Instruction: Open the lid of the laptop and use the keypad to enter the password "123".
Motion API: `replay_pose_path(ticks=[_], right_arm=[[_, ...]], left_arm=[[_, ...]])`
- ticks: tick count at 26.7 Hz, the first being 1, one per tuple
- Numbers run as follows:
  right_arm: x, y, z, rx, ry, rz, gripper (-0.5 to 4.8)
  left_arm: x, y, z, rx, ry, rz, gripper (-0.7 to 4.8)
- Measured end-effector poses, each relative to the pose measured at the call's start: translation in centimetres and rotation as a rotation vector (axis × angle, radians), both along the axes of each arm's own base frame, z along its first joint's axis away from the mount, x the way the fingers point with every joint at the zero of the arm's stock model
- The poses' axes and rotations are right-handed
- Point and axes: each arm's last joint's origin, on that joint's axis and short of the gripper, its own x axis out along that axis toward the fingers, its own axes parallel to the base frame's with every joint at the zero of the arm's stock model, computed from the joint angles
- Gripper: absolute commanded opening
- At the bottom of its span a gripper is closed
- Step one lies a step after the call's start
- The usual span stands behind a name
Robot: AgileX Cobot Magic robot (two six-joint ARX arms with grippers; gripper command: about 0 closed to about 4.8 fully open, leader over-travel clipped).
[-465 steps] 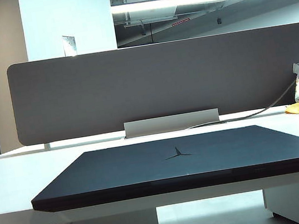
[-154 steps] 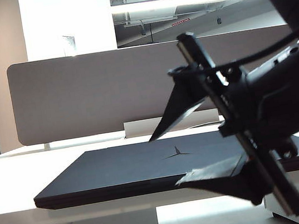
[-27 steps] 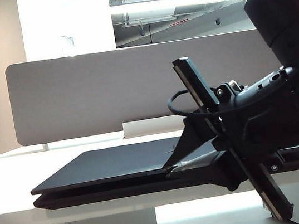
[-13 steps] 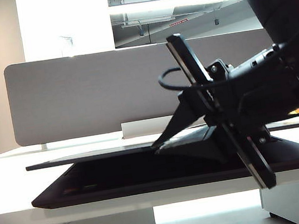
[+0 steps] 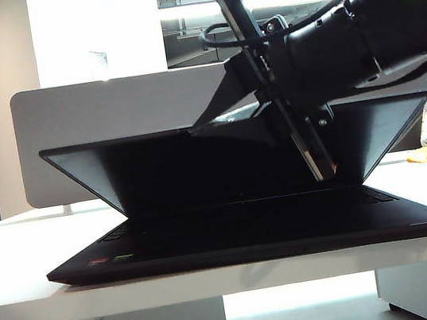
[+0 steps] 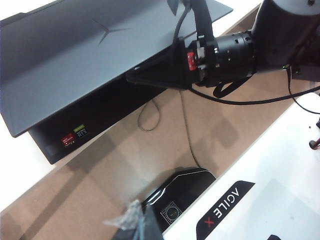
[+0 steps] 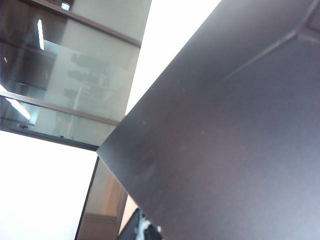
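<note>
Exterior view: white table [image 5: 20,261] with a grey divider panel [image 5: 70,117] standing along its far edge, a white column and ceiling strip light behind, bags at the far right edge. The matte black laptop [image 5: 249,239] sits at the front edge of the table, base flat, red and green stickers on the front left palm rest; the lid [image 5: 158,168] is raised partway, its front edge level and well above the base. The right gripper [image 5: 200,126] has its black fingers shut on nothing, beneath the lid's front edge near the middle. Left wrist view: brown floor, cable and a white robot base below; lid top shows the star emblem; the left gripper [image 6: 132,225] hangs off the table, well apart from the laptop, closed, holding nothing. Right wrist view: mostly the lid's [image 7: 230,145] dark matte surface, glass walls behind; fingertips partly visible at the bottom edge.
</note>
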Motion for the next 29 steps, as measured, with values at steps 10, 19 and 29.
replay_pose_path(ticks=[10, 19, 29], right_arm=[[1.2, -1.3, 1.4, 0.022, -0.049, -0.017, -0.03], [3.4, -1.3, 4.8, -0.009, -0.142, -0.034, -0.03], [5.0, -2.9, 6.3, -0.028, -0.196, -0.052, -0.03]], left_arm=[[0.0, 0.0, 0.0, 0.000, -0.001, 0.001, -0.06], [0.0, 0.0, 0.0, -0.002, -0.003, 0.001, -0.06], [0.0, 0.0, 0.0, -0.003, -0.003, 0.001, -0.06]])
